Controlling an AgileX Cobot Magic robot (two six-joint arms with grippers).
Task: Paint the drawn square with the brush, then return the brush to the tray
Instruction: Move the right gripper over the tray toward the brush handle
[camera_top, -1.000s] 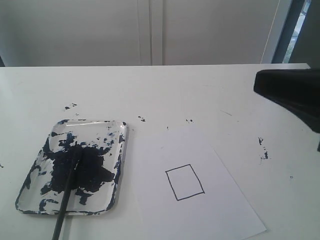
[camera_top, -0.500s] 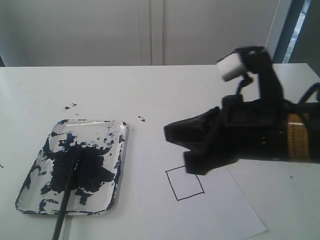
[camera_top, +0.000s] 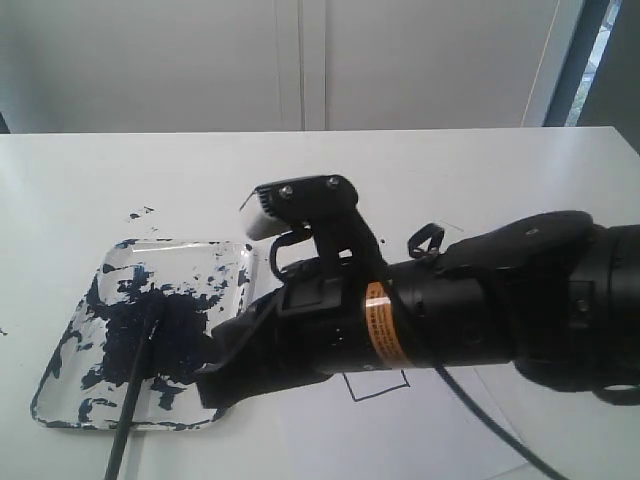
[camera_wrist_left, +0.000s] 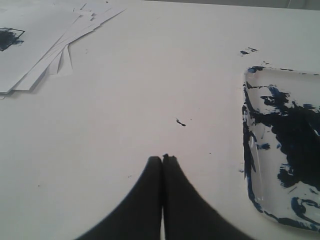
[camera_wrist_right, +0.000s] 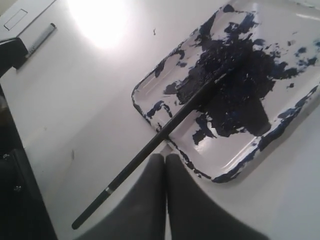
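The right gripper (camera_wrist_right: 165, 156) reaches left across the sheet of paper (camera_top: 400, 440), fingers pressed together on nothing, its tip above the near right part of the tray (camera_top: 243, 290). The brush (camera_top: 135, 385) lies with its tip in the tray's blue-black paint and its handle jutting over the near rim. The arm hides most of the drawn square (camera_top: 378, 388). The left gripper (camera_wrist_left: 162, 159), likewise closed and empty, hovers left of the tray.

Black right arm (camera_top: 500, 300) and tool (camera_wrist_right: 164, 156), orange label (camera_top: 383, 322)
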